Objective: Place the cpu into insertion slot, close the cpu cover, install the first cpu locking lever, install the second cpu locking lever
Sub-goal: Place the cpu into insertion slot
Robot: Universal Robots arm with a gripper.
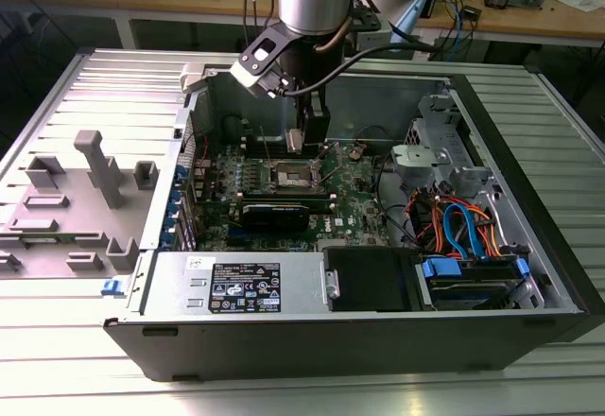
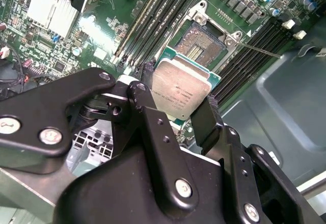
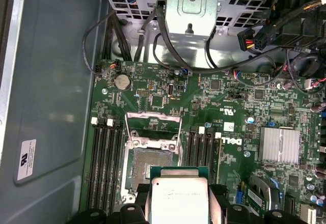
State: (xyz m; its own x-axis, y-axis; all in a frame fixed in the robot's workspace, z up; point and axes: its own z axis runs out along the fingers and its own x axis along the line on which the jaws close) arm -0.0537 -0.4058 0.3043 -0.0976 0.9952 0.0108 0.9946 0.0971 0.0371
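Observation:
My gripper (image 2: 178,94) is shut on the cpu (image 2: 179,87), a flat square chip with a silvery top, its black fingers (image 2: 208,113) pressing two opposite edges. In the exterior view the gripper (image 1: 295,147) hangs inside the open computer case, holding the cpu (image 1: 294,140) a little above the insertion slot (image 1: 291,176). The insertion slot (image 3: 147,165) lies open with its dark centre bare, partly covered by the cpu (image 3: 179,198) in front. The cpu cover (image 3: 153,116) stands tilted up at the slot's far side. A thin locking lever (image 2: 257,50) sticks out beside the insertion slot (image 2: 201,42).
Long black memory slots (image 3: 104,165) flank the socket on both sides. A finned silver heatsink (image 3: 279,145), a metal drive cage (image 3: 191,2) and loose cables (image 1: 463,227) sit nearby. The power supply (image 1: 241,284) takes up the left part of the case's near side in the exterior view. A grey fixture tray (image 1: 76,199) lies outside the case.

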